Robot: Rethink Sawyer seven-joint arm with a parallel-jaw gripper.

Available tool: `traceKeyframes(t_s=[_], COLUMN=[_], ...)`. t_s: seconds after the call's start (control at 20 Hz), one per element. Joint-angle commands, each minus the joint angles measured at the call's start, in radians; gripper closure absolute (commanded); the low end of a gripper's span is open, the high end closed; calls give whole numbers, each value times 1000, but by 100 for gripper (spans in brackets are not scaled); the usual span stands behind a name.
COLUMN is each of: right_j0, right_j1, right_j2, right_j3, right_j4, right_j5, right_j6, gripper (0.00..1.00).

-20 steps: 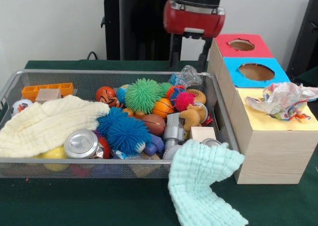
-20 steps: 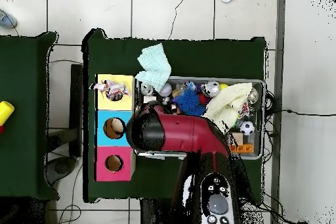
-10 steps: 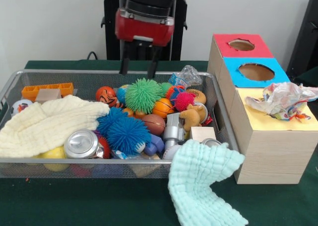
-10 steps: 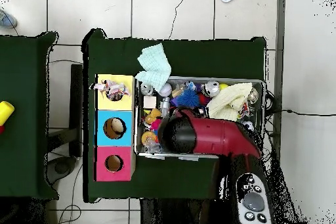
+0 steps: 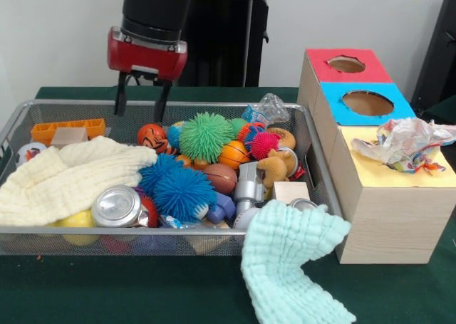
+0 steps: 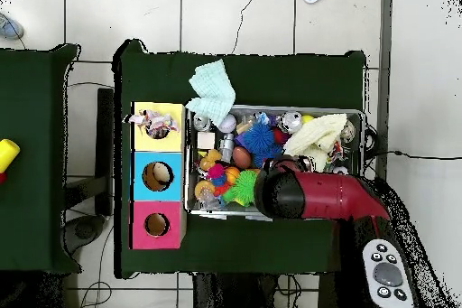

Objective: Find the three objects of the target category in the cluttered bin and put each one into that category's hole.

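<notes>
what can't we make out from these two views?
- Yellow hole: front view, covered by the wrapper lying on it.
- Bin contents under the cream cloth: hidden in both views.
- Gripper: overhead, hidden under the arm.
- More wrappers in the bin: none distinguishable.

Green table (image 5: pixel 107 288): mesh bin (image 5: pixel 43 112), wooden boxes (image 5: pixel 388 213).

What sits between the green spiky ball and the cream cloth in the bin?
In the front view, an orange tiger-striped ball lies between the green spiky ball and the cream cloth, at the cloth's edge.
</notes>
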Motion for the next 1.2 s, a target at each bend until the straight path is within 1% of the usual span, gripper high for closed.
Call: traceKeyframes(t_s=[0.05,0.25,0.5,0.65,0.7,0.75,0.9,1.0,1.1,1.2], right_j0=[-35,-45,-37,5,14,20,21,47,32,23], right_j1=[84,119,167,202,225,243,283,316,350,369], right_j2=[109,112,92,41,23,8,-4,-45,-42,-40], right_j3=[-32,-66,-103,-147,-167,-181,-214,-251,-277,-296], right_j4=[-152,-196,-247,-301,-314,-318,-308,-320,-327,-324], right_j5=[-69,-97,-153,-190,-207,-230,-271,-303,-320,-331], right_j6=[-89,-63,-23,-4,10,30,72,88,73,69], gripper=[0,0,0,0,0,0,0,0,0,0])
